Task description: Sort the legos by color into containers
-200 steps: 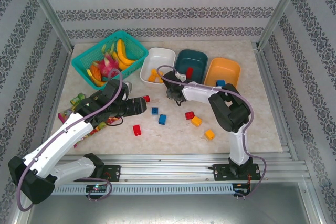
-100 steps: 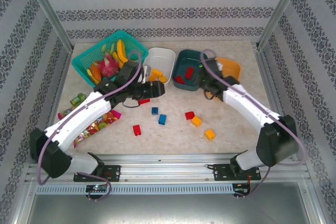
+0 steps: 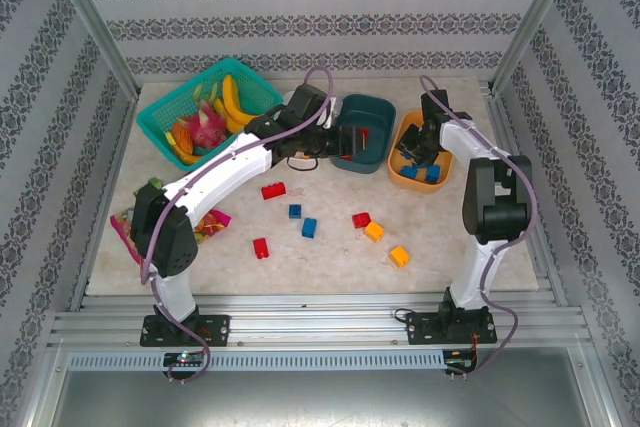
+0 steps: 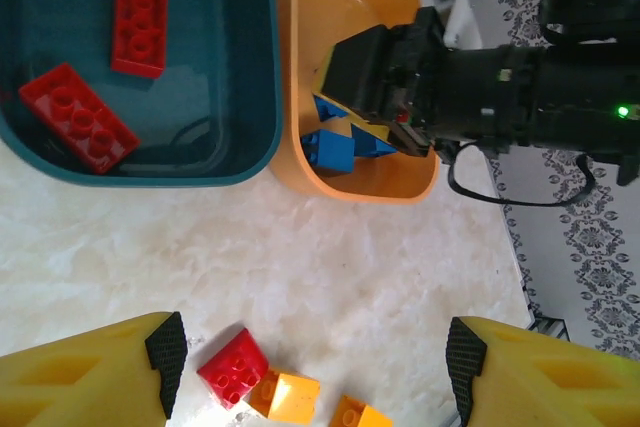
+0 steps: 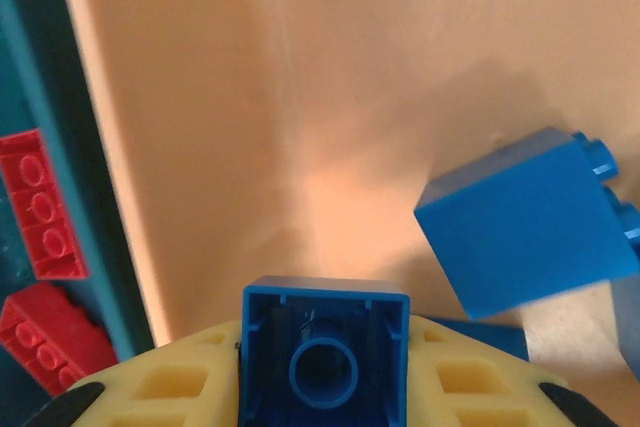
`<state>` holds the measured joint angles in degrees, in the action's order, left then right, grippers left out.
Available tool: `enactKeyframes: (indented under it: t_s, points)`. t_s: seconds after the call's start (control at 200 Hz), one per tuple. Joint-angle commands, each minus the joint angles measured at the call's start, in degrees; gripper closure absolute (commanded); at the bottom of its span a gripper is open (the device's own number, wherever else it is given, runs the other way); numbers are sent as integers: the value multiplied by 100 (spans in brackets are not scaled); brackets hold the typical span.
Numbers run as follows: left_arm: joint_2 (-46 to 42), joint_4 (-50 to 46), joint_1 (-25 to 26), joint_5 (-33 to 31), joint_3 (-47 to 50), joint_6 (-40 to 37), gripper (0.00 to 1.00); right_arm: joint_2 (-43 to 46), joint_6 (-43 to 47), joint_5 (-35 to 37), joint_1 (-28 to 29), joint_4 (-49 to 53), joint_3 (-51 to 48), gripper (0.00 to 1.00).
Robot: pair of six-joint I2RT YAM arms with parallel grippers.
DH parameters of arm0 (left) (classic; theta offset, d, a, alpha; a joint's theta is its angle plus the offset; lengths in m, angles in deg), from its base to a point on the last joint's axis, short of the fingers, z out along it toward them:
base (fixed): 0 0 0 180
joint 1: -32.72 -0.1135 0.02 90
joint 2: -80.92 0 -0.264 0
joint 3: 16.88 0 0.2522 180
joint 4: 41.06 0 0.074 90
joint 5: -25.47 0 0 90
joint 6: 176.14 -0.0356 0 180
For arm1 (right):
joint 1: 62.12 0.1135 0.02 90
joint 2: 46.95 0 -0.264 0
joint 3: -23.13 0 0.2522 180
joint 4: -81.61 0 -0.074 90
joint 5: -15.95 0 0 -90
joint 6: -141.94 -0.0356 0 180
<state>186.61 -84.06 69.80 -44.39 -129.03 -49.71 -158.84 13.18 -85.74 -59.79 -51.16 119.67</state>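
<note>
1. The left arm, high over the desk's middle left a second ago, now reaches up to the tubs. The left pincer [image 3: 322, 139] hangs spread wide beside the dark teal tub [image 3: 375, 107].
2. The right pincer [image 3: 425, 152] leaves the tabletop in front of the teal tub and now sits over the orange tub [image 3: 402, 175], clamping a blue brick [image 5: 325, 367].
3. The teal tub still holds two red bricks [image 4: 78, 117].
4. More blue bricks [image 3: 432, 175] lie in the orange tub.

Glossy, smooth plastic: legos [image 4: 75, 119], teal tub [image 4: 215, 67], orange tub [image 4: 345, 7]. Matt, marbled tabletop [image 4: 300, 267]. Brushed metal frame rails [image 3: 320, 325].
</note>
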Motion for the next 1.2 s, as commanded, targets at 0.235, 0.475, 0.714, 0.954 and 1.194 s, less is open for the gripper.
enactKeyframes:
  t_s: [0.235,0.475,0.714,0.954,1.194]
  points:
    - [76,-116,192,-42,-283,-188,28,-208,82,-56,-110,422,313,44]
    - [-119,-459,494,48,18,-586,28,933,248,247,5,667,39,36]
    - [-119,-1020,1248,-144,569,-1161,27,3158,148,785,584,1096,-1309,35]
    - [301,-873,2045,-444,1087,-875,27,5769,-283,1431,1427,2376,-2768,33]
    - [887,-838,2336,-923,1017,-176,24,7209,-543,1336,1569,3364,-3172,31]
